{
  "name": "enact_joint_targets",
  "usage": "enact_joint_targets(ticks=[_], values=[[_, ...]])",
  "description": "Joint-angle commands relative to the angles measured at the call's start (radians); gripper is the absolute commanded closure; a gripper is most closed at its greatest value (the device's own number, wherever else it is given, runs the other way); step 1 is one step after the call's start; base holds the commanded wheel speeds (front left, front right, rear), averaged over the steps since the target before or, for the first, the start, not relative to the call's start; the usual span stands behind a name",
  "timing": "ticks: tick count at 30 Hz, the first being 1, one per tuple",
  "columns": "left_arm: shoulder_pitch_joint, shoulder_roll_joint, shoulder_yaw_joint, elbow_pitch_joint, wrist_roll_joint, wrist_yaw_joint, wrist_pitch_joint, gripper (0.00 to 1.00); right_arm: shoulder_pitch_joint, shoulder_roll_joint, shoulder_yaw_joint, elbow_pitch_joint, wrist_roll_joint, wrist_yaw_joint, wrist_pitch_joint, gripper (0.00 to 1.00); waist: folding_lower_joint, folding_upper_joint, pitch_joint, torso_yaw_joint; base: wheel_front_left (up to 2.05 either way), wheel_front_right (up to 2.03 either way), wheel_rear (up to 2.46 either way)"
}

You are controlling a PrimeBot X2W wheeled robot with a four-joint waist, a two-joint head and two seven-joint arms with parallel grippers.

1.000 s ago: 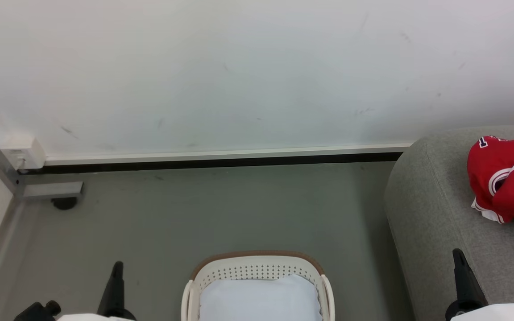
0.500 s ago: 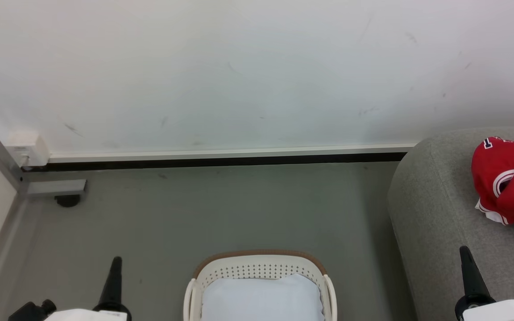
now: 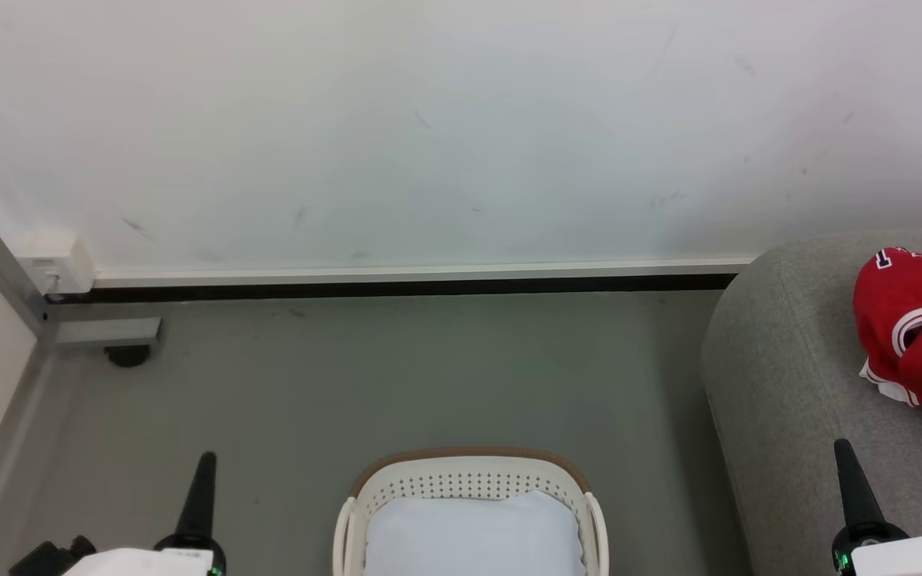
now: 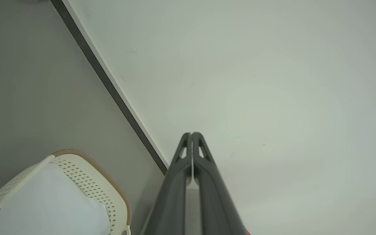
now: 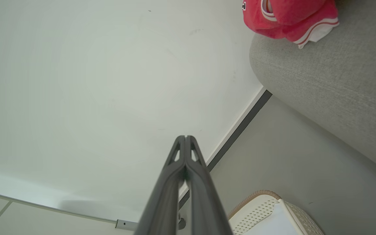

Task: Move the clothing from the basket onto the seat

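Note:
The red clothing (image 3: 921, 328) lies crumpled on the grey seat (image 3: 781, 376) at the right edge of the head view; the right wrist view shows the clothing (image 5: 289, 18) near the seat's (image 5: 331, 85) rounded end. The cream basket (image 3: 469, 480) with its tan rim stands on the floor at bottom centre, and only its pale blue-white liner (image 3: 473, 536) shows inside. My left gripper (image 3: 205, 458) points up left of the basket, shut and holding nothing. My right gripper (image 3: 843, 445) rises over the seat's front, shut and holding nothing too. Both wrist views show fingers (image 4: 191, 134) (image 5: 185, 137) pressed together.
A white wall with a dark baseboard (image 3: 397, 286) runs behind the grey floor (image 3: 397, 376). A metal frame foot with a castor (image 3: 121, 340) and a white socket box (image 3: 57, 264) sit in the left corner.
The whole head picture has drifted slightly right, a camera shift. Both grippers sit a little higher in the view; clothing, basket and seat have not moved.

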Motion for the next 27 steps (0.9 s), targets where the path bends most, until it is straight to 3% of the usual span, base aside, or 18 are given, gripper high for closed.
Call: enact_joint_targets(ticks=[1, 27], values=[[-0.016, 0.009, 0.005, -0.011, -0.021, -0.003, 0.008, 1.00, -0.023, -0.003, -0.009, -0.010, 0.023, -0.001, 0.004, 1.00, 0.0000, 0.0000, 0.000, 0.001, 0.00, 0.00, 0.00], [-0.031, 0.011, 0.020, -0.014, -0.241, -0.005, 0.067, 1.00, -0.027, 0.008, -0.057, -0.017, 0.216, -0.002, 0.063, 1.00, 0.0000, 0.0000, 0.005, 0.020, 0.00, 0.00, 0.00]])
